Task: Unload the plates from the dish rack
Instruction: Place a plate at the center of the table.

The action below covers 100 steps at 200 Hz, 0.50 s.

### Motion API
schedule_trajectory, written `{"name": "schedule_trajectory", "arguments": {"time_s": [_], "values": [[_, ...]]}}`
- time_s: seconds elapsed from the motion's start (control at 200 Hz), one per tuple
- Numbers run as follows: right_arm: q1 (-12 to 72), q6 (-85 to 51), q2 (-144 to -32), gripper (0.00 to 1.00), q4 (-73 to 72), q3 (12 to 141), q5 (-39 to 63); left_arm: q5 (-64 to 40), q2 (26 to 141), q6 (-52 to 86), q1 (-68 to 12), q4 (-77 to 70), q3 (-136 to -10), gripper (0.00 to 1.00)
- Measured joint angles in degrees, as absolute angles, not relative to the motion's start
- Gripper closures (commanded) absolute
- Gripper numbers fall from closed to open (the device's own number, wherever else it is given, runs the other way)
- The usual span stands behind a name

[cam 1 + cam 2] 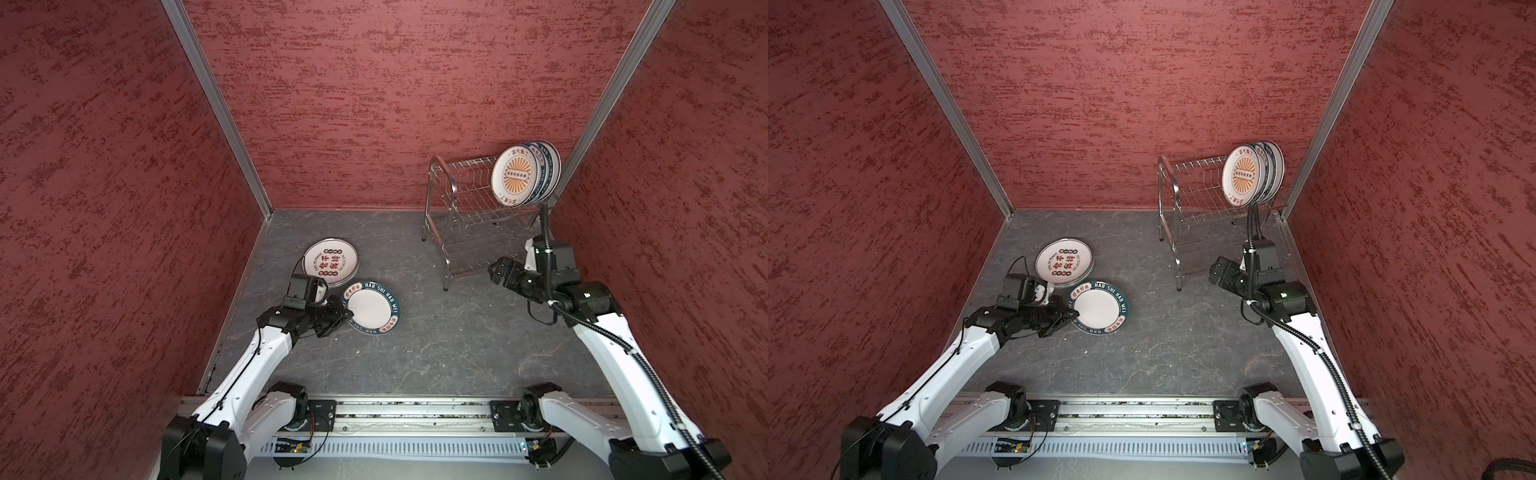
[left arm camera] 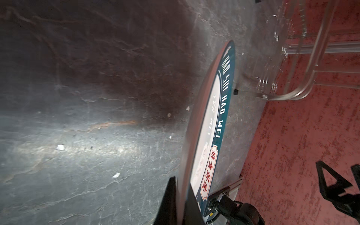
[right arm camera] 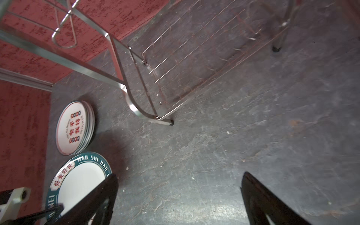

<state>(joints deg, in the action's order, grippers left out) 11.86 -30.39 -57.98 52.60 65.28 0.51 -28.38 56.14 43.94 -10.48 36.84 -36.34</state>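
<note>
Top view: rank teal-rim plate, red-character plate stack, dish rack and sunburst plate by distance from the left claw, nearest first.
1. teal-rim plate: rim pinched in the left claw.
2. red-character plate stack: lying flat just behind the claw.
3. dish rack: across the scene, in the back right corner.
4. sunburst plate: upright at the rack's far right end.

The dark grey stone-look tabletop point(image 1: 436, 345) lies open between the shiny steel wire dish rack point(image 1: 465, 187), back right, and a stack of white character-printed plates point(image 1: 330, 262) and teal-rimmed white plate point(image 1: 371, 307), left. The rack's right end is blocked by upright round white plates point(image 1: 517, 176).
</note>
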Motion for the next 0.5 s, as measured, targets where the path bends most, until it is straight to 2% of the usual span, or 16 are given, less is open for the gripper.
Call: {"name": "schedule_trajectory", "arguments": {"time_s": [0.15,0.501], "values": [[11.86,-29.65,-58.04,0.01,53.21,65.47,-3.03,-27.49,57.91,43.35,-9.21,36.73,-35.20,1.00],[11.86,-28.82,-59.59,0.01,53.15,65.47,-3.33,-26.96,60.97,42.57,-8.10,33.91,-32.97,1.00]]}}
